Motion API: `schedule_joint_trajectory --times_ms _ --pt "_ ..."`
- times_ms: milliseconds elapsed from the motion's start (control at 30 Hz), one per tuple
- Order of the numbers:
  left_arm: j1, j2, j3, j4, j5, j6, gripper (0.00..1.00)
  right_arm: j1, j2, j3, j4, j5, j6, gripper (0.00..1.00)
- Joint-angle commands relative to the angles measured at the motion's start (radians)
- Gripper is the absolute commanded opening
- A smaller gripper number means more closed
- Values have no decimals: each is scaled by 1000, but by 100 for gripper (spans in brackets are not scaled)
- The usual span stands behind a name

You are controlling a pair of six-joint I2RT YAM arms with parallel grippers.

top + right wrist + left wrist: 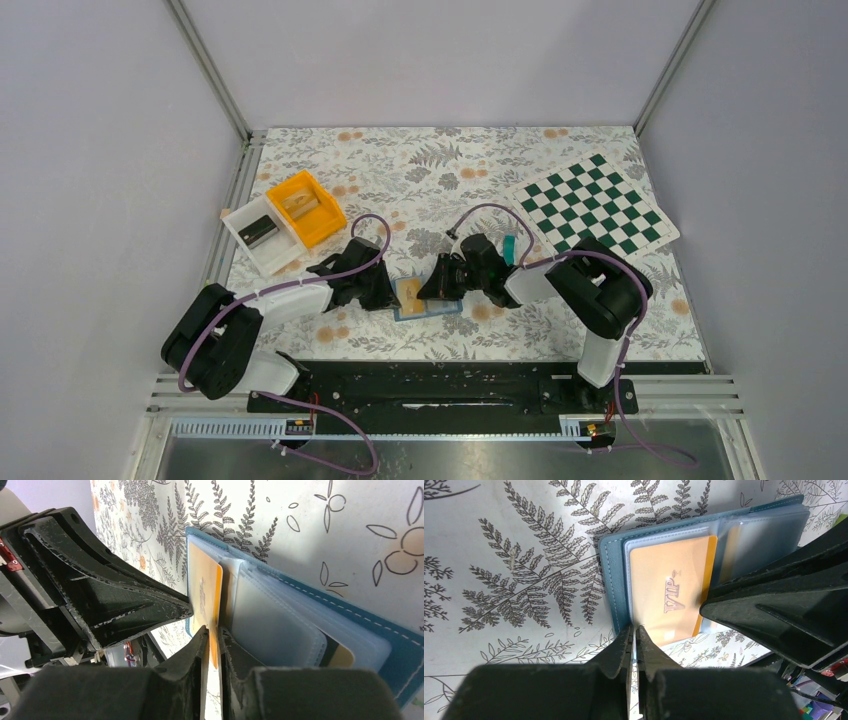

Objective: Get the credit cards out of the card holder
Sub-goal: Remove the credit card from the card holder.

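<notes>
In the top view, the card holder (432, 306) is seen lying open on the table (500, 170), near the middle of its near edge, with the left gripper (392, 292) and the right gripper (432, 290) brought in on it from either side. In the left wrist view, the left fingers (621, 647) are pressed together on the holder's near edge, apparently on the rim of a clear pocket, and an orange card (669, 587) marked VIP is shown partly out of that pocket. In the right wrist view, the right fingers (197, 647) are closed thinly on the free edge of that orange card. The step in hand is judged to be the extraction of this card. A straight pull along the pocket is called for next, while the holder is kept pinned by the left gripper.
</notes>
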Motion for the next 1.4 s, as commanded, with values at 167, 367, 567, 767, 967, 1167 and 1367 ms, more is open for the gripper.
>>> schedule_joint_trajectory --times_ms 167,367,567,767,967,1167,1367 --pt "-18 32 -5 33 68 2 3 28 19 41 133 -173 21 8" --pt "-17 43 -4 33 67 1 3 27 21 55 98 -209 -11 19" --pt "-17 44 -1 30 63 2 3 28 -4 71 -49 -145 -78 11" --pt "-16 67 18 -36 5 10 2 23 -31 57 -75 -125 -88 5" --pt "-16 89 24 -71 -36 14 1 3 -71 28 -111 -103 -101 14" --pt "-16 101 29 -73 -40 14 2 -1 -74 15 -89 -112 -88 4" --pt "-17 109 27 -75 -44 17 2 -15 -84 3 -92 -106 -73 18"
